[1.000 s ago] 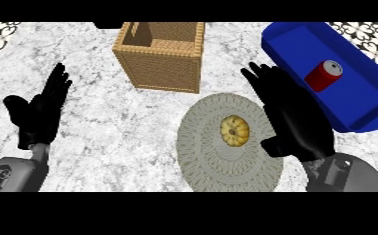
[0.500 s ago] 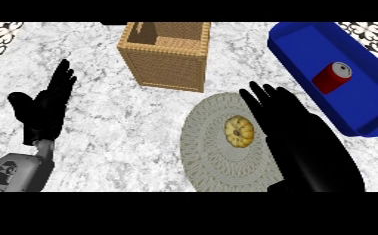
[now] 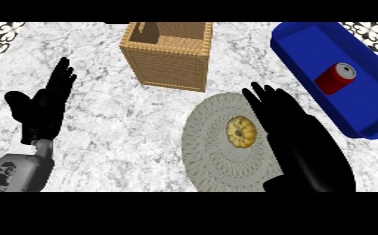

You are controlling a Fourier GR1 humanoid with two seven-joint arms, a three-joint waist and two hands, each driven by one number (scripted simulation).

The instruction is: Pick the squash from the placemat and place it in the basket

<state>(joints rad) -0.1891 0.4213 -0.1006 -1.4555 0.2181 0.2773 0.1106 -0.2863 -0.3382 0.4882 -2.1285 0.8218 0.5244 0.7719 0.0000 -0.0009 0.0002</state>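
Closing on squash [image 3: 241, 131]: right hand [image 3: 303, 144], fingers straight and empty, has advanced over the placemat [image 3: 214, 154] near the counter's [image 3: 111, 109] front edge. Squash ungrasped, mid-placemat. Basket [image 3: 171, 54] toward rear edge. Left hand [image 3: 40, 109] resting open.
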